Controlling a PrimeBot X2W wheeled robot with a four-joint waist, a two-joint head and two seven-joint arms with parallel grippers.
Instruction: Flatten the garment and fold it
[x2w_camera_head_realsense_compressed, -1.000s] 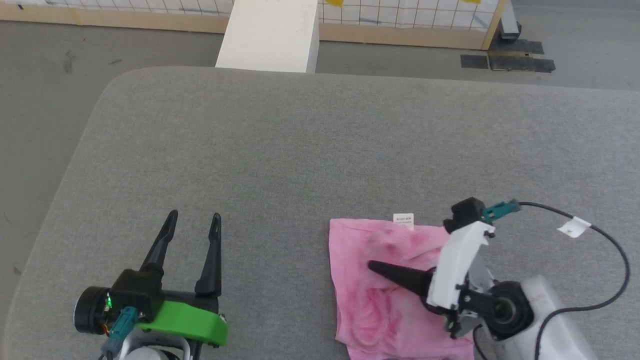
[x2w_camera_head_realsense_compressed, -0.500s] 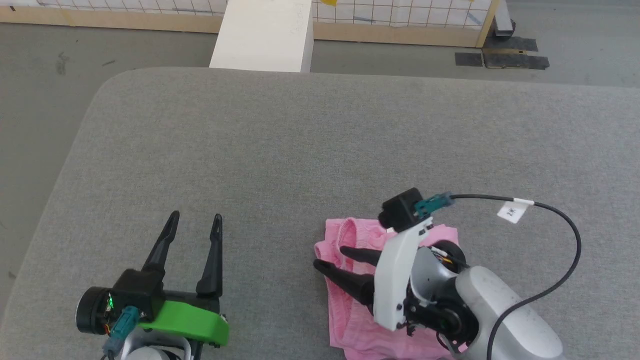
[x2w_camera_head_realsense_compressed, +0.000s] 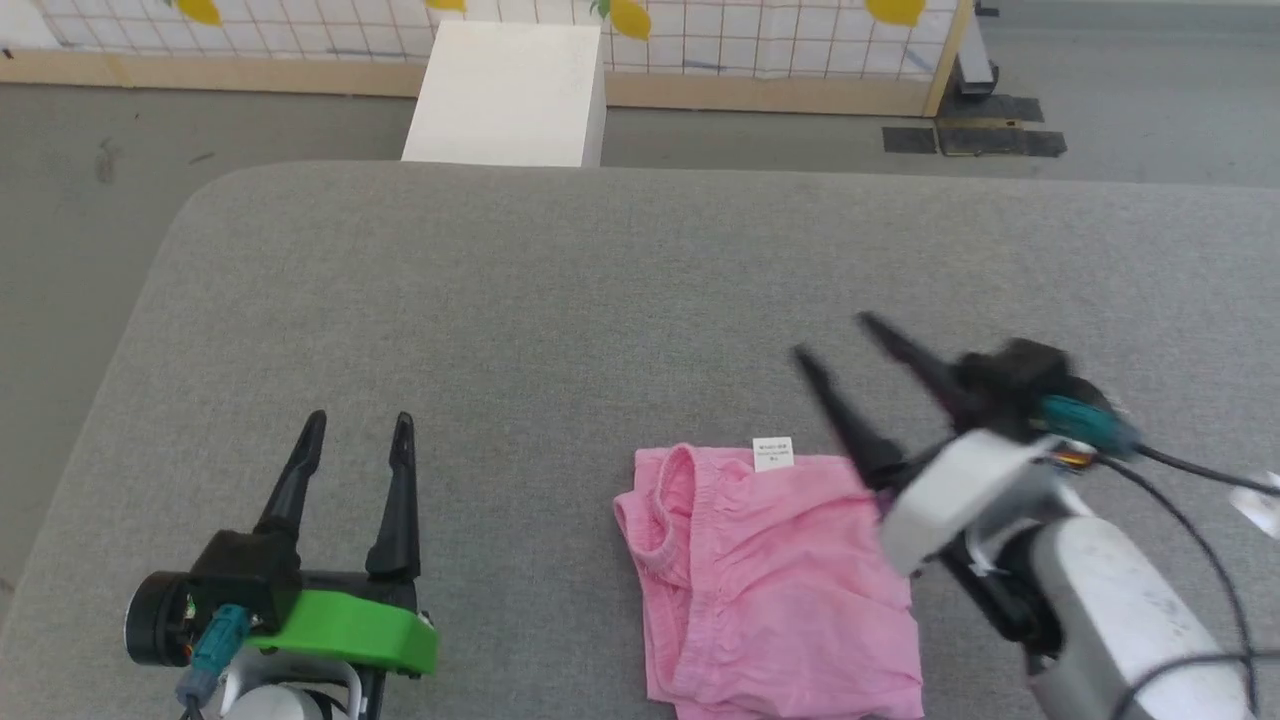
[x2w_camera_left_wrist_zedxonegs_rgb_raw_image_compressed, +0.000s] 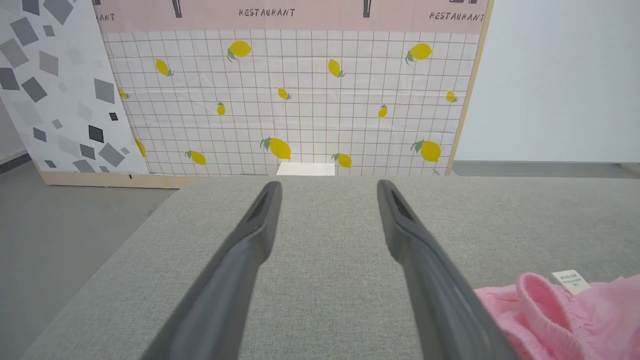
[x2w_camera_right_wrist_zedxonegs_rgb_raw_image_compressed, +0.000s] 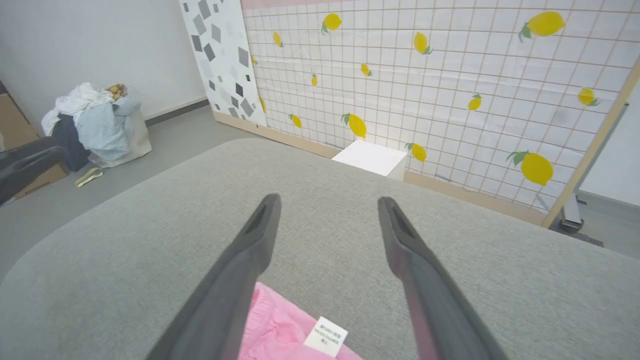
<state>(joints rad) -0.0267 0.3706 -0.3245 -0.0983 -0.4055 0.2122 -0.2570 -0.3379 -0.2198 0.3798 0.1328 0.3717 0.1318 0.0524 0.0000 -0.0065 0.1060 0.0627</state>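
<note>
The pink garment (x2w_camera_head_realsense_compressed: 780, 570) lies folded into a compact, roughly rectangular packet on the grey worktop (x2w_camera_head_realsense_compressed: 560, 300), on its near part and right of centre. Its gathered elastic band (x2w_camera_head_realsense_compressed: 665, 500) is bunched along the left side, and a small white label (x2w_camera_head_realsense_compressed: 772, 453) sits at the far edge. The right gripper (x2w_camera_head_realsense_compressed: 832, 335) hangs over the garment's far right corner, its fingers spread wide and holding nothing, tips pointing past the label. The left gripper (x2w_camera_head_realsense_compressed: 359, 417) sits well apart to the left over bare worktop, fingers likewise spread and empty.
</note>
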